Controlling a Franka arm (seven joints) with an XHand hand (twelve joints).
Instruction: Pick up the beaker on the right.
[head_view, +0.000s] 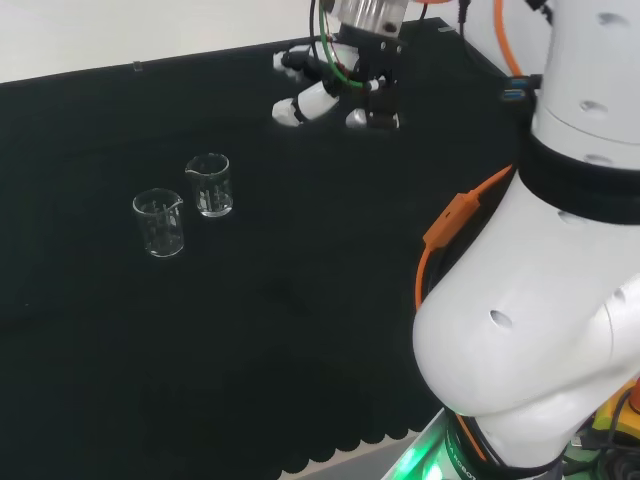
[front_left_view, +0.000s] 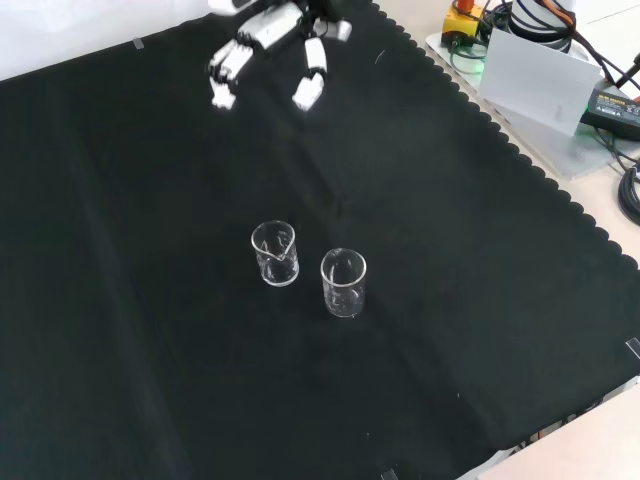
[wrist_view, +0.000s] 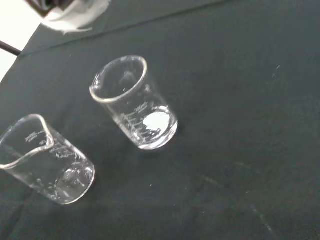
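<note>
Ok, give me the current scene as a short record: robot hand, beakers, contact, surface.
robot hand: open, fingers relaxed, holding nothing, above the far part of the cloth in the front view
beakers: two clear glass beakers, upright, apparently empty, close together but apart
right beaker, head view: left one in the front view, nearer the robot hand
left beaker, head view
contact: none, robot hand well clear of both
surface: black cloth

A black cloth (front_left_view: 150, 350) with a scalloped edge covers the bench, and off its far right corner in the front view a white card (front_left_view: 530, 75) stands propped among black cables (front_left_view: 625, 185) on the pale tabletop
</note>
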